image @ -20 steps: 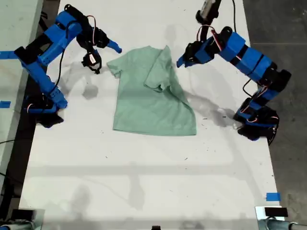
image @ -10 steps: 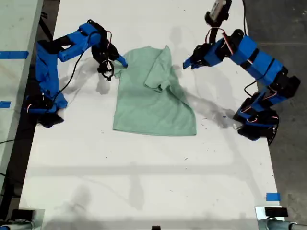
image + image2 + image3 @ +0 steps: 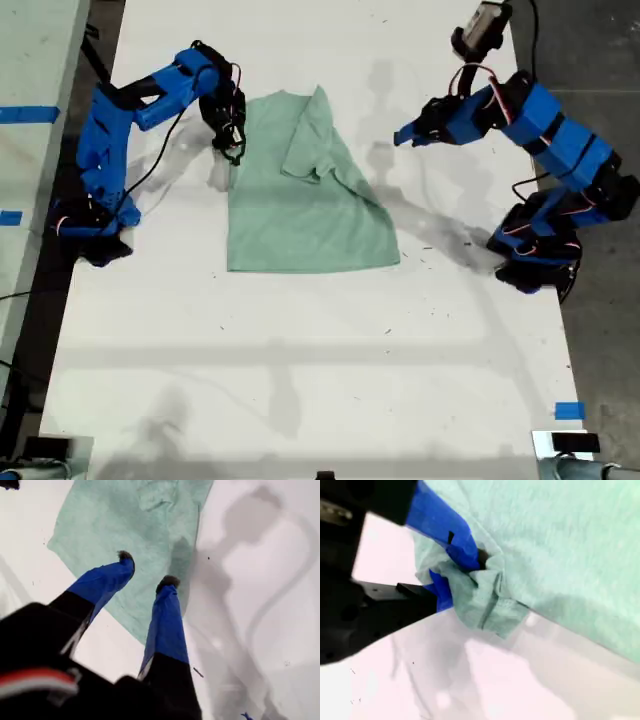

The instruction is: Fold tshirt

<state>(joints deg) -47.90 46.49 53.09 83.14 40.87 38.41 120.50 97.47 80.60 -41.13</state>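
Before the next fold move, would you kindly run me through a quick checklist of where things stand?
1. My second hand holds cloth: ok, shut on a bunched sleeve of the tshirt.
2. My first hand free: ok, open, raised off the shirt's edge.
3. First sleeve folded in: ok, it lies over the chest in the exterior view.
4. Body flat on the table: ok, hem looks smooth.
5. Grip holds one layer only: cannot tell.

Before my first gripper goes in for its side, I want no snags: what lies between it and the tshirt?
Nothing: in the exterior view only bare white table separates my first gripper, open in the air, from the tshirt.
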